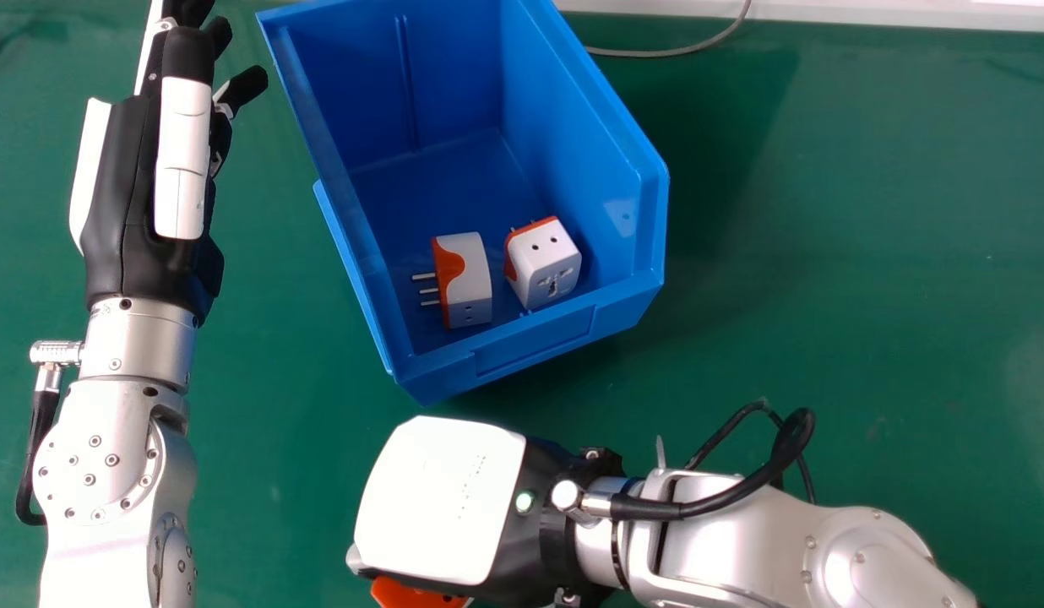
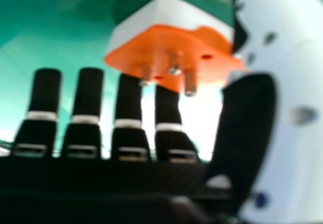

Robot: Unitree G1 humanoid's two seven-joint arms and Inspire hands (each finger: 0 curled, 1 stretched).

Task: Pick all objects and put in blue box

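Head view: blue box (image 1: pixel 535 338) at twelve o'clock, containing two plug adapters (image 1: pixel 473 291); my left fingers (image 1: pixel 181 160) relaxed at ten; my right fingers (image 1: pixel 442 498) extended at seven, beside a third adapter (image 1: pixel 410 594), hold indeterminable.

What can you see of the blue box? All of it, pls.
The blue box is an open-topped bin, glossy and plastic by its look, seemingly undamaged. It sits upright on the green table, slanted in the head view, its far end cut off by the top edge. Thick rim, a rib inside, a recessed panel on the near outer wall. Two white-and-orange plug adapters rest inside, near that wall. Neither hand appears to touch it.
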